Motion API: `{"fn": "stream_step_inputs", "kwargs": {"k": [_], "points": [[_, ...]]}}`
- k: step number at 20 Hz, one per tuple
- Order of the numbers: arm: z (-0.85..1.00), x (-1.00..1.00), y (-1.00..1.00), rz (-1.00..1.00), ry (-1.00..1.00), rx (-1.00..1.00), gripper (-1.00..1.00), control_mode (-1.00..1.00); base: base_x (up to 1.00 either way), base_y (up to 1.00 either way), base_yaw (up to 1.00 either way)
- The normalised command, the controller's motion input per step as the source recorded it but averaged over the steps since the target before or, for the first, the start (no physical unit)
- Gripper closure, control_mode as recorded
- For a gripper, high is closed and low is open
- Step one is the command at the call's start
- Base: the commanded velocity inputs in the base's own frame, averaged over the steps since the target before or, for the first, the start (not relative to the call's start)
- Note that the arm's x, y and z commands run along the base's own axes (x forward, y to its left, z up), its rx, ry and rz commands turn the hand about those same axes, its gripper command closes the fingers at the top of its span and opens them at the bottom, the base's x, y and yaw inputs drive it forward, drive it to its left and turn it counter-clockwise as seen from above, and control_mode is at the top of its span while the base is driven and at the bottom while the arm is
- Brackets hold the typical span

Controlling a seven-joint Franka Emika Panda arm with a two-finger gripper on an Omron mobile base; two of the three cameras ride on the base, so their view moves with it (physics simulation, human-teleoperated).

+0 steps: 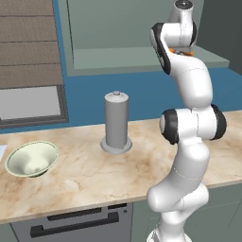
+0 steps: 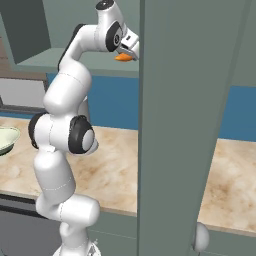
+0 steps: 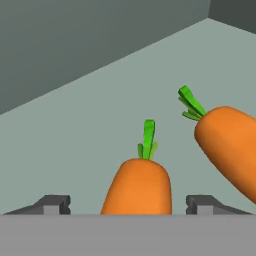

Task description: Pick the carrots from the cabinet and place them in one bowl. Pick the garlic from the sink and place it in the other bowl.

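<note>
Two carrots lie on the pale floor of the wall cabinet [image 1: 142,56]. In the hand view the nearer carrot [image 3: 137,187] sits between the two dark fingertips [image 3: 52,204], its green top pointing away toward the cabinet's back wall, with open gaps on either side of it. The second carrot [image 3: 230,145] lies just beside it to the right in that view, tilted, its leaves toward the first carrot's top; the two are close but apart. The end effector [image 3: 129,205] stands wide, its jaws straddling the nearer carrot without touching it. In the right base view the white arm reaches up into the cabinet, and a bit of orange carrot [image 2: 123,57] shows at the hand, beside the edge of the open cabinet door [image 2: 185,125]. Below the cabinet runs the marbled beige counter [image 1: 85,184]. On it, well to the left of the cabinet's opening, sits the shallow cream-green bowl [image 1: 32,159], tipped slightly. Between that bowl and the arm stands an upright grey paper-towel holder [image 1: 116,123] on its round base. A dark appliance handle [image 1: 75,227] shows under the counter's front edge.
</note>
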Motion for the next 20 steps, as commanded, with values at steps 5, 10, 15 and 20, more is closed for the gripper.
{"fn": "stream_step_inputs", "kwargs": {"k": [5,10,15,20], "points": [[0.00,0.00,0.00,0.00,0.00,0.00,1.00,-1.00,0.00,0.00,0.00],[0.00,0.00,0.00,0.00,-0.01,0.00,1.00,-1.00,0.00,0.00,0.00],[0.00,-0.42,0.08,0.00,-0.06,0.00,1.00,-1.00,0.00,0.00,0.00],[0.00,-0.63,0.12,0.02,-0.08,0.00,1.00,-1.00,0.00,0.00,0.00]]}}
